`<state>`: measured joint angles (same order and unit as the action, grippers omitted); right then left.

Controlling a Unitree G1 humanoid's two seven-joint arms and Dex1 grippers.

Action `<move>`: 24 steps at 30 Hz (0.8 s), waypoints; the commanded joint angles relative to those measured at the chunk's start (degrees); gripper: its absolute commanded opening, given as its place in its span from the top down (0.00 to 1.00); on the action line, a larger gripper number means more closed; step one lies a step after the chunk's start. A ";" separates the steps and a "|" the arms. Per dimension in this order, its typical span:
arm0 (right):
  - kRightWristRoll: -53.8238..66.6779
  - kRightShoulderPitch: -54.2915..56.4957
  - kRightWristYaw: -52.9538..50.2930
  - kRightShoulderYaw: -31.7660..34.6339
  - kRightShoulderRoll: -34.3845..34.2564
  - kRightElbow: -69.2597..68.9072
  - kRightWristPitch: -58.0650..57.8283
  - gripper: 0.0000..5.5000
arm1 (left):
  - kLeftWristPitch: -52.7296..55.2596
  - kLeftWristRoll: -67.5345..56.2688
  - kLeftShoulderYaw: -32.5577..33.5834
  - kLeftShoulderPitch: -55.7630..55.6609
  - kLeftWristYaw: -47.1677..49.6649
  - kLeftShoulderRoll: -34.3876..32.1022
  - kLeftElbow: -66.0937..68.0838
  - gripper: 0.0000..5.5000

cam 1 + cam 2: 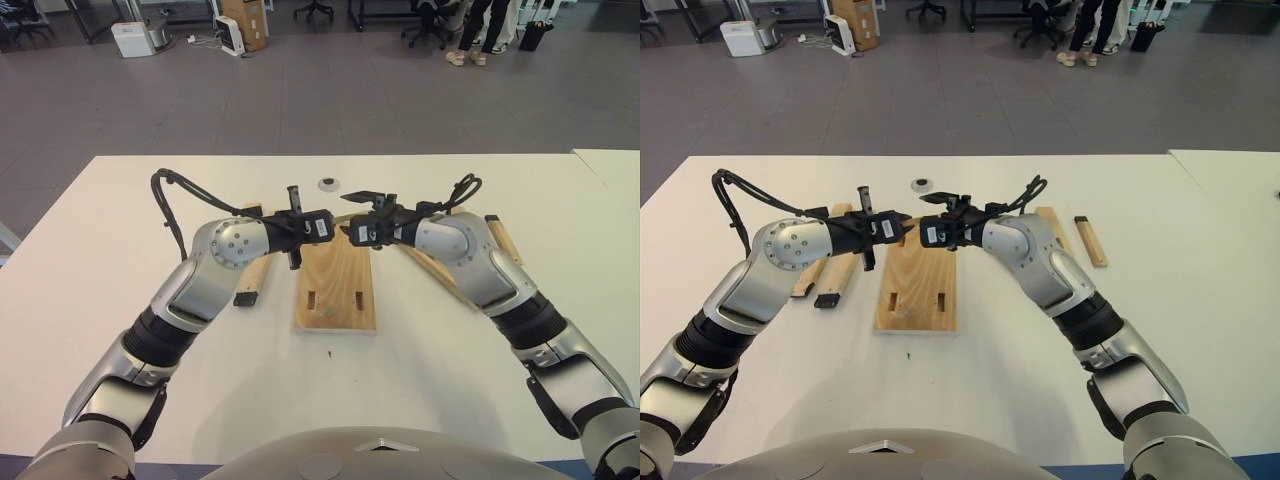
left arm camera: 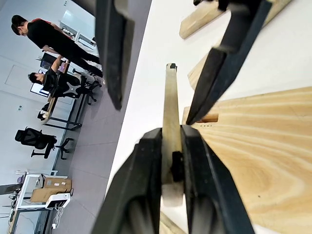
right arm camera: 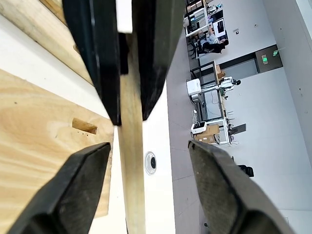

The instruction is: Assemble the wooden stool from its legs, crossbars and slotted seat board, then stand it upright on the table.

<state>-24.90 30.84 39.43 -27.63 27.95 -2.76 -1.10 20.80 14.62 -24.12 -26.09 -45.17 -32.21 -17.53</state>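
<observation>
- White table point(image 1: 90, 230) carries all the parts, and your two arms meet over its middle.
- Pale wooden seat board point(image 1: 335, 290) lies flat at the centre, lengthwise away from you, with two slots showing near its near end.
- Your left arm point(image 1: 205, 270) is bent with the elbow out to the left. Its forearm angles inward and ends over the far left corner of the seat board.
- Your right arm point(image 1: 480, 265) mirrors it, elbow out to the right and forearm running inward to the same far end.
- Wooden legs lie flat on both sides. One leg point(image 1: 1091, 243) lies right of your right forearm, and a black-capped piece point(image 1: 838, 272) lies under your left forearm, just beside the board.
- The crossbar point(image 2: 170, 92) is held level above the board's far edge, pointing from one end effector toward the other.
- Your left end effector point(image 2: 171, 136) is clamped on one end of the crossbar.
- Your right end effector point(image 3: 146, 151) is spread wide, with one finger on either side of the crossbar's free end and neither touching it.
- A small round object point(image 1: 329, 183) sits on the table beyond the board.
</observation>
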 commanded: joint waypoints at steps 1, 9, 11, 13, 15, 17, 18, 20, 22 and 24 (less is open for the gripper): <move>-0.53 0.43 0.35 -0.33 -1.87 -0.63 -0.78 0.56 | 0.52 0.59 -0.12 -0.73 -0.59 0.19 -0.29 0.93; -1.36 0.55 0.57 -0.23 -2.65 -1.24 -0.63 0.83 | 0.44 1.71 0.28 -0.96 -0.59 -0.51 0.46 0.93; -1.72 0.32 0.65 -0.32 -2.69 -1.17 -0.89 0.88 | 0.06 1.83 0.19 -0.97 -0.73 -0.48 0.25 0.93; -1.91 0.14 0.87 -0.34 -2.70 -0.87 -1.15 0.88 | -2.28 2.40 -0.43 -1.22 -1.27 -1.15 -0.21 0.93; -1.93 0.08 1.19 -0.34 -2.70 -0.41 -1.32 0.89 | -5.73 3.50 -1.41 -1.38 -2.10 -2.60 -0.81 0.93; -1.99 -0.10 1.53 -0.41 -2.93 -0.27 -1.59 0.90 | -8.47 4.47 -2.18 -1.00 -2.79 -3.45 -1.43 0.93; -2.07 -0.20 1.66 -0.46 -3.06 -0.26 -1.71 0.90 | -9.30 4.92 -2.51 -0.84 -3.00 -3.61 -1.62 0.93; -1.95 -0.62 1.89 -0.32 -3.55 -0.37 -2.52 0.91 | -10.23 6.16 -3.46 -0.85 -3.13 -3.35 -1.74 0.93; -1.16 -0.96 2.79 0.01 -4.03 -0.63 -3.82 0.83 | -10.49 6.93 -4.02 -0.84 -3.21 -2.95 -1.77 0.93; -1.51 -0.87 2.20 0.39 -4.19 -0.48 -4.28 0.77 | -10.53 7.29 -4.29 -0.79 -3.37 -2.60 -1.80 0.93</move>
<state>-26.73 29.43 41.91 -28.09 24.23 -3.01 -4.82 10.73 21.27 -27.44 -26.71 -47.48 -35.10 -18.64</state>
